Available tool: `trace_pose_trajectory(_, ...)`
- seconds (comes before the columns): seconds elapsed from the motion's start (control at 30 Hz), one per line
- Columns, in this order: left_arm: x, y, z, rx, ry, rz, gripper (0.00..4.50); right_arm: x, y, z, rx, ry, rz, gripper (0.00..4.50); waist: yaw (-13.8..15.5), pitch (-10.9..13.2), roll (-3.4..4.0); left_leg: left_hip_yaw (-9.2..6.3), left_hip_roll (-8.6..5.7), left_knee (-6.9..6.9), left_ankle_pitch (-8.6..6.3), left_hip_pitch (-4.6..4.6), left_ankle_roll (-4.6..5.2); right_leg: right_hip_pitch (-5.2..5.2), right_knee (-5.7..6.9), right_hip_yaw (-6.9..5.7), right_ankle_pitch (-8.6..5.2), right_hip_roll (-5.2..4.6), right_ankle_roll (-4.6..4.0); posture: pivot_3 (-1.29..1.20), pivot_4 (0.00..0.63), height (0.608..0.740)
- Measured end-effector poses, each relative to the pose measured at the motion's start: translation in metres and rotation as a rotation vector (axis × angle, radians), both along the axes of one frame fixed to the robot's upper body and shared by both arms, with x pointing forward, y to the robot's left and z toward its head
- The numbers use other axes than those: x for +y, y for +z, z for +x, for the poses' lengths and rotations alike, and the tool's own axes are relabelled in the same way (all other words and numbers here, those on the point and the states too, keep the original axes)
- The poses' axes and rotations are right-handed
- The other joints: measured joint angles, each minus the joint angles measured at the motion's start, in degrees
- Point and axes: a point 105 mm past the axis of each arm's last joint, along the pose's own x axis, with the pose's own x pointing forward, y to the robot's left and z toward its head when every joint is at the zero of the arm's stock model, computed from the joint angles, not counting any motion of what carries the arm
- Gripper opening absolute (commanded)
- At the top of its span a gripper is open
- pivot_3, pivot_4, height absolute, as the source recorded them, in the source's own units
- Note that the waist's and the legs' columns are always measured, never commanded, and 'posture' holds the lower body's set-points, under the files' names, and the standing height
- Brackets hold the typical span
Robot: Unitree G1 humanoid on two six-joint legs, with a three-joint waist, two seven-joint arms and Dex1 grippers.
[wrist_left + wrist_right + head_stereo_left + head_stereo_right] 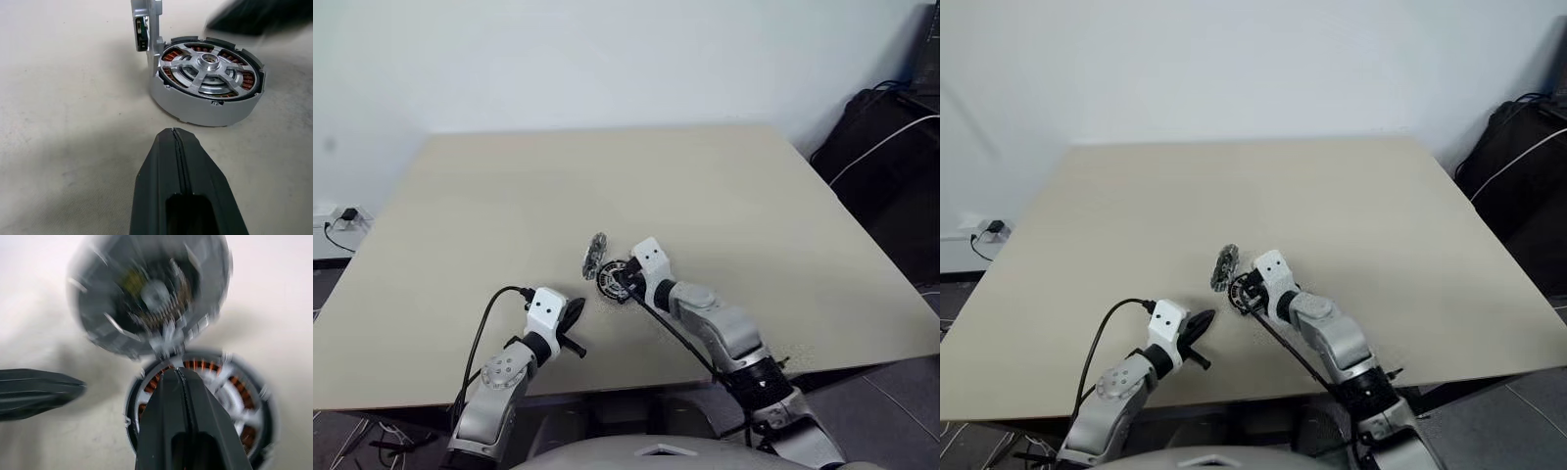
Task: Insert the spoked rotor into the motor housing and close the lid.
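Observation:
The motor housing (195, 105) lies flat on the table, with copper windings showing around its ring. The shiny spoked rotor (208, 66) sits inside it. The grey lid (146, 24) stands upright at the housing's edge, tilted open. My right gripper (177, 372) is shut with nothing between its fingers. Its tips hover over the housing, just under the lid's (151, 293) lower edge; I cannot tell if they touch. My left gripper (176, 134) is shut and empty, a short way in front of the housing and pointing at it.
The beige table (724, 186) stretches wide around the motor. A black cable (484, 323) runs along my left arm. Dark bags and cables (891, 127) lie on the floor beyond the table's right edge.

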Motion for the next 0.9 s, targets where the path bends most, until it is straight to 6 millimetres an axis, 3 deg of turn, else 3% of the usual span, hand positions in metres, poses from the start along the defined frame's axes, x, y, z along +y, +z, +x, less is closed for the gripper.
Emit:
trace_pose_trajectory(0.13, -0.001, 0.000, 0.000, -0.001, -0.004, -0.003, 0.00, -0.006, 0.013, -0.005, -0.078, 0.148, -0.124, 0.01, 0.02, -0.01, -0.04, -0.03, 0.02, 0.03, 0.00, 0.01, 0.01, 0.01, 0.01, -0.06, -0.02, 0.00, -0.03, 0.00, 0.000, 0.740)
trace_pose_trajectory(0.23, -0.002, 0.001, 0.002, -0.004, -0.006, -0.005, 0.00, -0.010, 0.001, -0.014, -0.084, 0.259, -0.266, 0.58, 0.05, 0.00, -0.06, -0.03, 0.02, 0.04, -0.01, 0.00, 0.03, 0.01, 0.02, -0.10, -0.02, -0.02, -0.04, 0.00, 0.000, 0.740)
trace_pose_trajectory(0.5, -0.003, 0.001, 0.003, -0.007, -0.005, -0.010, 0.00, -0.008, -0.004, -0.016, -0.190, 0.440, -0.495, 3.12, 0.12, 0.04, -0.19, -0.03, 0.02, 0.10, -0.01, 0.00, 0.04, 0.03, 0.02, -0.12, -0.01, -0.03, -0.01, 0.00, 0.000, 0.740)
trace_pose_trajectory(0.9, -0.003, 0.002, 0.003, -0.018, 0.017, -0.019, 0.00, -0.014, -0.017, -0.011, -0.185, 0.558, -0.610, 3.12, 0.17, 0.07, -0.31, -0.03, 0.02, 0.14, -0.01, 0.00, 0.04, 0.06, 0.03, -0.13, 0.01, -0.04, 0.00, 0.00, 0.000, 0.740)
